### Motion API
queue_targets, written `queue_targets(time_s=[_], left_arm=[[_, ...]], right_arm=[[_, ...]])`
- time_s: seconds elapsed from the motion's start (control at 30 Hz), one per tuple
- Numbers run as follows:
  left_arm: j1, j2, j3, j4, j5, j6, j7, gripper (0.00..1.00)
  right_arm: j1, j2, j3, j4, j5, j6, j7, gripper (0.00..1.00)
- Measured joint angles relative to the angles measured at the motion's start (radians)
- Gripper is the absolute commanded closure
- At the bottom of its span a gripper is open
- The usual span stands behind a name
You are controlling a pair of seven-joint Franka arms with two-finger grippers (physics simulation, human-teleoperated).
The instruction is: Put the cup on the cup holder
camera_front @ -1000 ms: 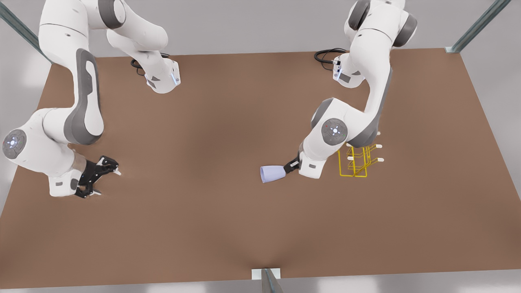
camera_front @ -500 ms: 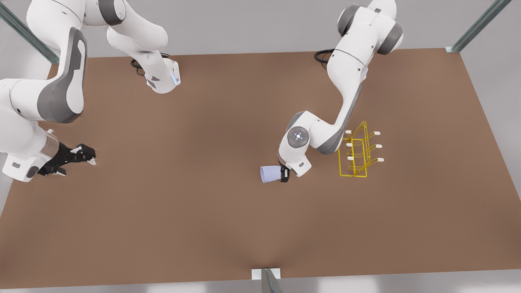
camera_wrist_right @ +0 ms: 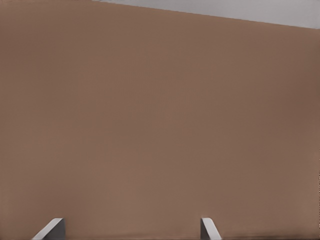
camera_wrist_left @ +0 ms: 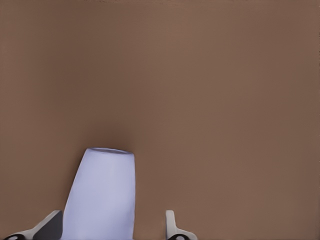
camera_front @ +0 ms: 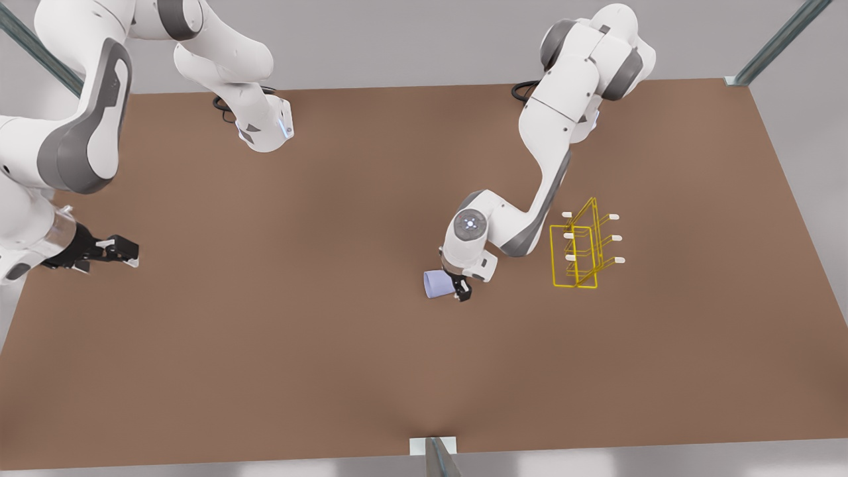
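The cup [camera_front: 436, 284] lies on its side on the table [camera_front: 331, 371], near the cup holder [camera_front: 575, 255]. The left gripper [camera_front: 462, 290] is spread around the cup's narrow end, not clamped. The left wrist view shows the cup off-centre, near one fingertip [camera_wrist_left: 50, 225], so closing may push it away. The right gripper [camera_front: 122, 252] waits, spread, at the front view's left.

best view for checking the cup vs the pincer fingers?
The left wrist view: the cup lies large between the left pincer fingers, a gap on one side. The front view shows the cup small, partly hidden by that pincer. The right wrist view sees bare table.
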Motion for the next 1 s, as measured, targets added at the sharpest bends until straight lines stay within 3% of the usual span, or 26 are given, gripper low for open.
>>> queue_targets(time_s=[1.0], left_arm=[[-0.043,0.056,-0.011,0.041,0.106,-0.048,-0.178,0.0]], right_arm=[[-0.002,0.002,-0.017,0.01,0.002,-0.029,0.148,0.0]])
